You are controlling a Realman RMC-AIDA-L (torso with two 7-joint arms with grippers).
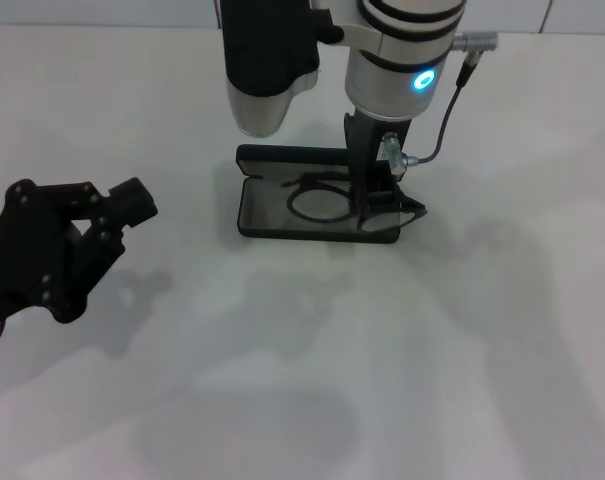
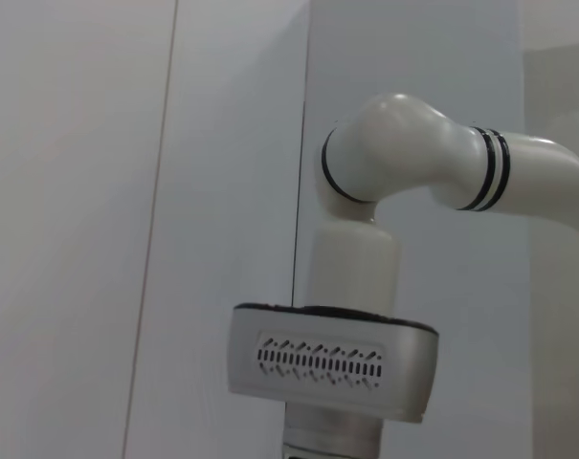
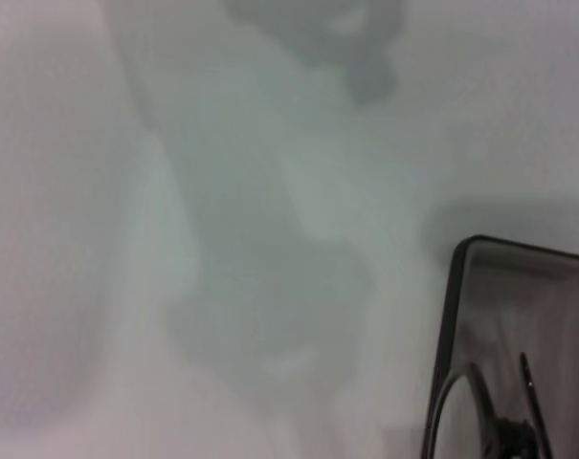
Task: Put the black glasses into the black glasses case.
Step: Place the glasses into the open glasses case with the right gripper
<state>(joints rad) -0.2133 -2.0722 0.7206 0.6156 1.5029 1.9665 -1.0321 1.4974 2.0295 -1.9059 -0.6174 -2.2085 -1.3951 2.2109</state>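
Reaching down over the open case [image 1: 254, 212] on the table [image 1: 462, 360], head view: right gripper [image 1: 374, 195] holds the glasses [image 1: 327, 203], which hang above the tray. Left gripper [image 1: 102, 215] idles well apart, fingers narrow. Left wrist view: only the right arm [image 2: 404, 163]. Right wrist view: case [image 3: 461, 316] corner, glasses [image 3: 495, 421] held above it.

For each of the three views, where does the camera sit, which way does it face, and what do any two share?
Head view: looks forward and down at the table, the open black glasses case, the black glasses, the left gripper and the right gripper.
Left wrist view: faces a wall and the white right arm.
Right wrist view: faces down at table and case.
Shared: head and right wrist views both show case and glasses.
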